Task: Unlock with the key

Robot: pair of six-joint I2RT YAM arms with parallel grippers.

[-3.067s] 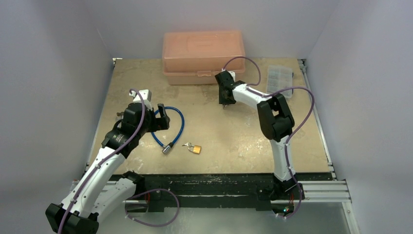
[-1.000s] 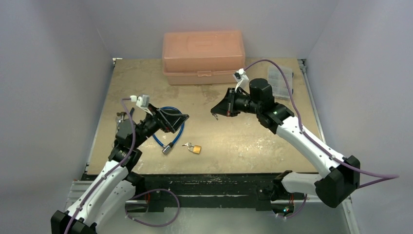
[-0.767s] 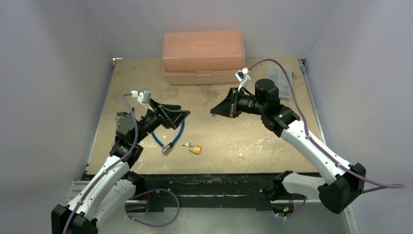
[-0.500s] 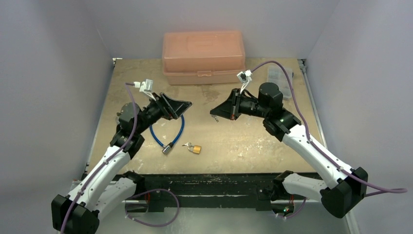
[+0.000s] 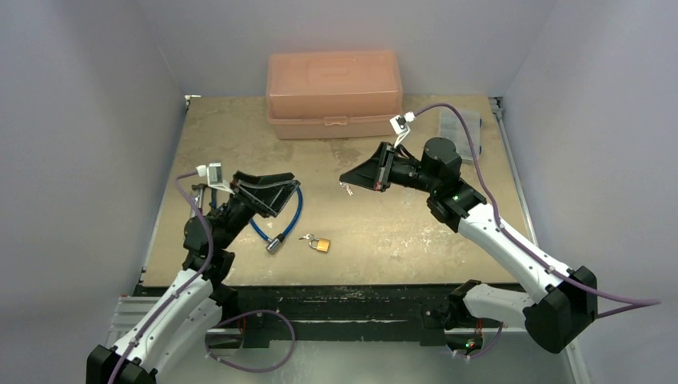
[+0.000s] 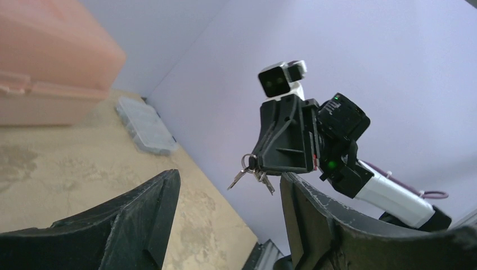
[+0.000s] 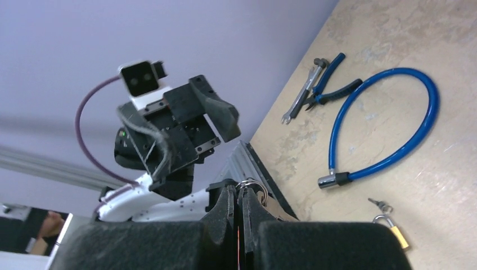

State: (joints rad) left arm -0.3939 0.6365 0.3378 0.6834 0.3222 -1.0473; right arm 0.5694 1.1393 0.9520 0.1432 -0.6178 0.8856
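The left arm rises from its base with the elbow bent and the forearm lifted. Its end effector (image 5: 284, 198) hangs in the air up and left of the brass padlock (image 5: 320, 245), pointing right. The jaws stand spread wide with nothing between them.

Far left of the padlock lie pliers (image 7: 332, 73) and a small wrench (image 7: 304, 90). Nearer it, the blue cable lock (image 7: 434, 107) lies in a loop with its silver end (image 7: 327, 180) close beside the padlock. The padlock lies flat on the tabletop (image 5: 384, 232).

Up and right of the padlock, the right end effector (image 5: 344, 178) is held aloft, pointing left toward the other one and apart from it. Its jaws are pressed together on the ring of the key (image 6: 237, 180), which dangles off the tabletop; the left wrist view shows a second key on the same ring. The right arm stretches up from its base, leaning left, with the wrist roughly level.

Well behind the padlock stands an orange box (image 5: 334, 88), and a clear case (image 6: 143, 126) lies to its right.
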